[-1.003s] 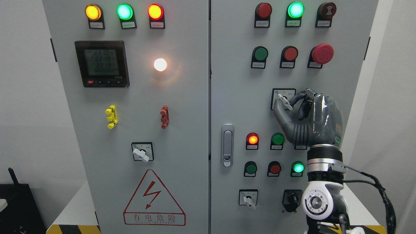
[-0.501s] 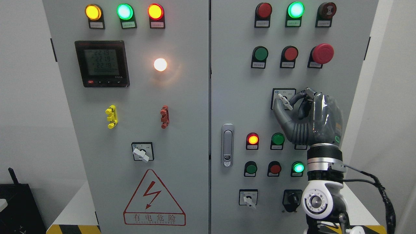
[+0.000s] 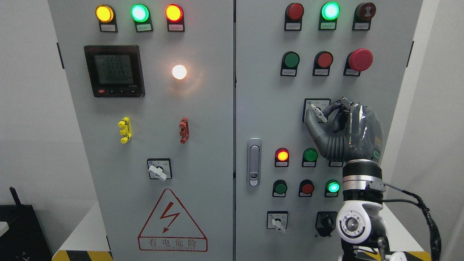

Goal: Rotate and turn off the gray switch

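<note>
Almost nothing has moved since the earlier frame: the right hand (image 3: 344, 132) stays at the same place on the right door of the cabinet (image 3: 261, 108), and the meter (image 3: 114, 70) now reads slightly different numbers. Its fingers (image 3: 335, 107) are curled, and with the thumb they pinch the gray switch (image 3: 318, 113), whose small white lever points up-left. This switch sits below the big red mushroom button (image 3: 360, 59) and above the lit red lamp (image 3: 282, 155).
</note>
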`<state>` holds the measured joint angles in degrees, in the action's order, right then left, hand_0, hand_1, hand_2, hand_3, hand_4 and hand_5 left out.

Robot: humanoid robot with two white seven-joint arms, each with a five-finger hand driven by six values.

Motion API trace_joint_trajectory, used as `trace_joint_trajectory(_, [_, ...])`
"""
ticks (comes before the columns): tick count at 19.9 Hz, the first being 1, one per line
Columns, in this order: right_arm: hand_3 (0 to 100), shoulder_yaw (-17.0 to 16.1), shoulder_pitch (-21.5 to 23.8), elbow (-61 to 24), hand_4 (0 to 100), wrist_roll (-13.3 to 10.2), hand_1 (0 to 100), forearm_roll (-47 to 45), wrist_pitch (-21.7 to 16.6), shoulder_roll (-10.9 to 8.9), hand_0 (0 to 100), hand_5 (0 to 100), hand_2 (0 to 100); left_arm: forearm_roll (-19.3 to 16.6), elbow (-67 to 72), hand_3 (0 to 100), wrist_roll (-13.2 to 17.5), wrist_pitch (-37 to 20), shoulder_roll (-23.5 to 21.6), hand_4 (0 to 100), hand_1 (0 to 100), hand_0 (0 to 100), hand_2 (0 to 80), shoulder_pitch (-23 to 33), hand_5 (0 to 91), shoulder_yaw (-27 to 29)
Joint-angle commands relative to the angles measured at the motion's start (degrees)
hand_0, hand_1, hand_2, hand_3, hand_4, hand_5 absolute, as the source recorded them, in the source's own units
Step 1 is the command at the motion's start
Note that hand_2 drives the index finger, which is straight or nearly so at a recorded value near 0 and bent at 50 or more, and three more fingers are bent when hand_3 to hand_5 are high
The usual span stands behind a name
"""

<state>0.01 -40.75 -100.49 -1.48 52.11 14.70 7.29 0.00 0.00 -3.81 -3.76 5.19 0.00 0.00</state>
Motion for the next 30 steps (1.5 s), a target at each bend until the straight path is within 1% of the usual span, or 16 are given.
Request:
trace_joint_trajectory(1, [100,-1.68,-0.03,0.21,95,-0.02,44,0.01,-0.02,0.0,40,100,73,1.14,-1.49,0,0.03,-0.02,-0.01,0,39,12,0.0,-0.53,0.0,0.53])
trace_joint_trajectory(6, [100,-1.68,-0.03,0.21,95,-0.02,43,0.01,-0.02,0.0,42,100,73,1.14,-1.49,0,0.03,-0.02,-0.01,0,39,12,0.0,-0.53,0.0,0.44])
trace_joint_trajectory(18, [100,-1.59,-0.03,0.21,96,-0.02,44,0.01,-0.02,0.0,42,100,74,1.14,-1.49,0,0.03,-0.02,-0.01,0,39,12,0.0,-0.53,0.0,0.44])
trace_joint_trajectory(30, [100,-1.59,-0.03,0.3,96,0.07,40,-0.08,-0.02,0.0,50,100,75,1.14,-1.49,0,0.03,-0.02,0.0,0,39,12,0.0,-0.53,0.0,0.44])
